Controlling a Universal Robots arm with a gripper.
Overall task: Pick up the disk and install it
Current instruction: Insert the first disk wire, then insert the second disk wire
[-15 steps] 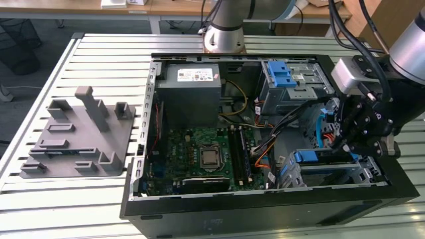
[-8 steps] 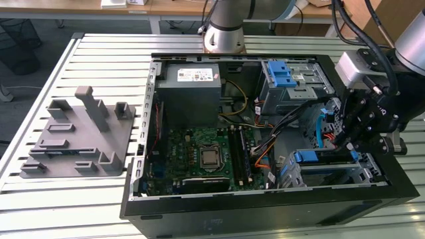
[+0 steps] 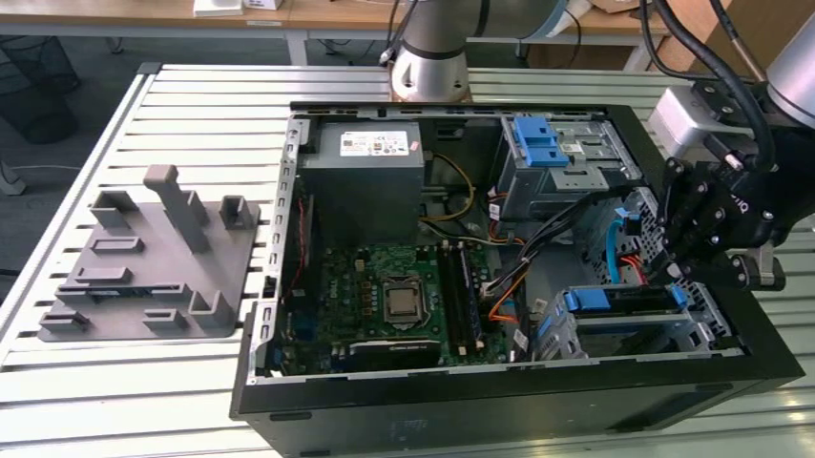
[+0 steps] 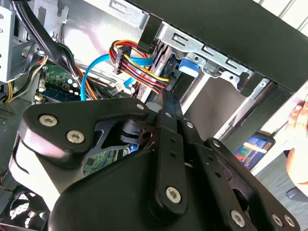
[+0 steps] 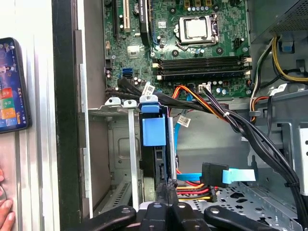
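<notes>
Disk (image 3: 620,301) sits on edge in the metal drive cage at the computer case's (image 3: 510,405) corner nearest the camera, on the exterior view's right, its blue carrier bracket facing up. The gripper (image 3: 698,250) hangs just beside that cage, over the case's right wall. Farther back in the case stand a grey power supply (image 3: 369,172) with a white sticker whose print is too small to read, and a second cage with a blue bracket (image 3: 551,143). The motherboard (image 3: 388,305) lies on the case floor. A grey fixture plate (image 3: 147,272) rests on the slatted worktop (image 3: 191,382) near its left edge, well apart from the case.

In the second wrist view the gripper's black linkage fills the foreground and its fingers (image 4: 169,103) come together short of the blue bracket (image 4: 188,65) in the cage, by the coloured cables; whether they clamp the disk cannot be told. A hand (image 4: 299,139) and a phone (image 4: 254,147) with a coloured screen lie outside the case.

In the first wrist view the fingers (image 5: 168,185) look drawn close together at the near end of the disk's thin edge (image 5: 155,130), touching or almost touching it; a firm hold cannot be confirmed. The phone (image 5: 12,84) lies on the worktop beside the case wall, fingertips (image 5: 5,211) near it. No writing is legible except "IQ" on the gripper in the exterior view.
</notes>
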